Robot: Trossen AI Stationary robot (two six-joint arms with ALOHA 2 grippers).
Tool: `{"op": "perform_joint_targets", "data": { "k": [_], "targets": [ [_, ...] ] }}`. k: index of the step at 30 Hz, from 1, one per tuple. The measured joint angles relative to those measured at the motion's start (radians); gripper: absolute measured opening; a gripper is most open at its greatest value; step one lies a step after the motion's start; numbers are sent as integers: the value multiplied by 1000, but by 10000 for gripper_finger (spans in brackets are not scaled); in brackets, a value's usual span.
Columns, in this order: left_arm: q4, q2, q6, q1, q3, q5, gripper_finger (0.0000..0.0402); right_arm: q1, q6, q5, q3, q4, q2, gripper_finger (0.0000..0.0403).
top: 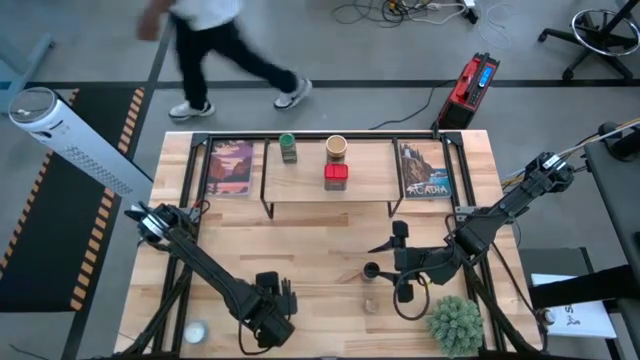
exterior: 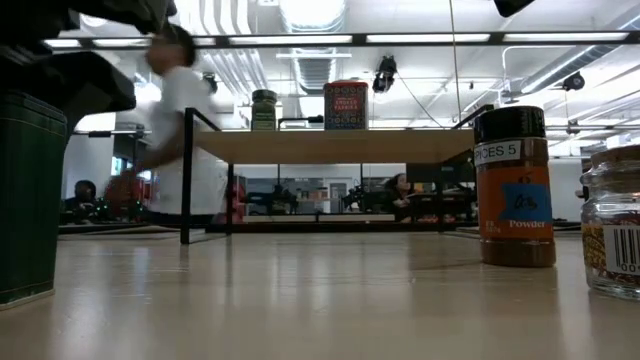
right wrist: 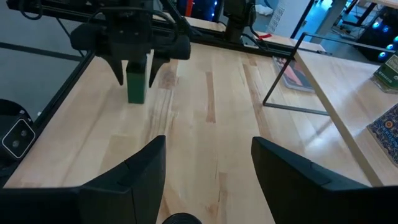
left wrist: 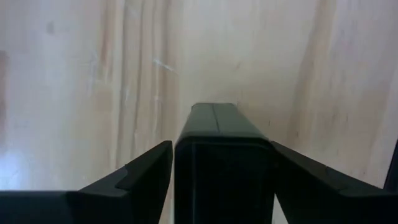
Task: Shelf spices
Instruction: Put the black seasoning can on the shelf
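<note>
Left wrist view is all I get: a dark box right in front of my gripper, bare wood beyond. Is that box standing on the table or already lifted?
Observer: Standing. The right wrist view shows the dark box upright on the table, with the left gripper straddling it.
Operator: What's on the shelf so far?
Observer: Three things: the green-lidded jar, the tan round jar and the red tin sit on the shelf.
Operator: And the right arm?
Observer: The right gripper is open and empty above the table's right side, where the brown bottle and the clear jar stand unshelved.
</note>
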Motion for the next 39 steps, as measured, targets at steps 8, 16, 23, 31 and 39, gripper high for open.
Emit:
{"op": "perform_joint_targets", "data": {
  "k": [8, 16, 23, 31, 39],
  "targets": [
    [38, 0, 7, 4, -38, 30, 211, 0, 0, 0, 0, 1, 0, 213],
    [41, 0, 11, 5, -38, 43, 149, 0, 0, 0, 0, 2, 0, 213],
    [41, -1, 19, 11, -38, 49, 121, 0, 0, -1, 0, 3, 0, 213],
    [33, -2, 64, 26, -11, 70, 127, 0, 0, 0, 0, 3, 0, 213],
    [-91, -11, 155, 66, 85, 69, 127, 0, 0, 0, 0, 3, 0, 213]
  ]
}}
